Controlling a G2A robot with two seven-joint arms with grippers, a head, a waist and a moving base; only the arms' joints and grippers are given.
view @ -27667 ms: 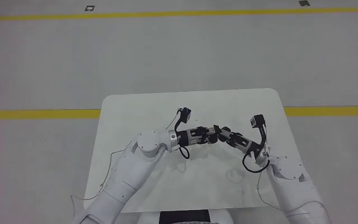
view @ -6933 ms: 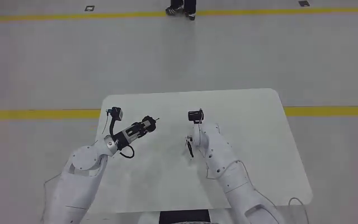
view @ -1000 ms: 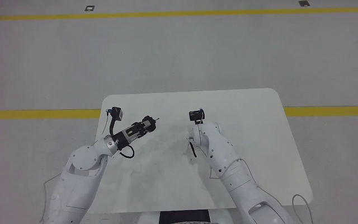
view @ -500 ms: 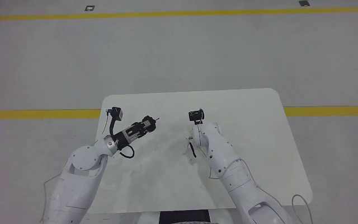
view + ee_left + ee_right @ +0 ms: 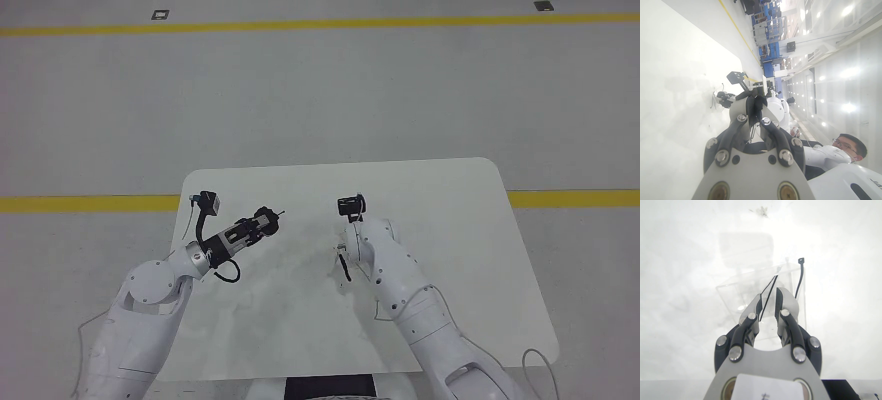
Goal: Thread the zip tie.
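My right gripper [image 5: 769, 293] hangs open over a small clear box [image 5: 745, 283] near the table's middle, pointing straight down into it. A black zip tie [image 5: 766, 300] stands slanted between its fingers, close against one pad. A second black zip tie [image 5: 800, 275] leans at the box's side, head up. In the top view the right gripper [image 5: 340, 266] is over the box. My left gripper [image 5: 270, 219] is held above the table's left part, apart from the box, shut, with a thin black zip tie tip [image 5: 282, 212] sticking out past its fingers [image 5: 753, 102].
The white table [image 5: 440, 180] has rounded corners and open surface to the right and front. A small dark smudge [image 5: 762, 209] marks the top beyond the box. The left wrist view shows the right gripper [image 5: 722, 98] and the box farther off.
Long before now both grippers met at the table's middle; they have since parted, left arm to the left, right gripper over the box. Over the last second nothing has visibly moved.
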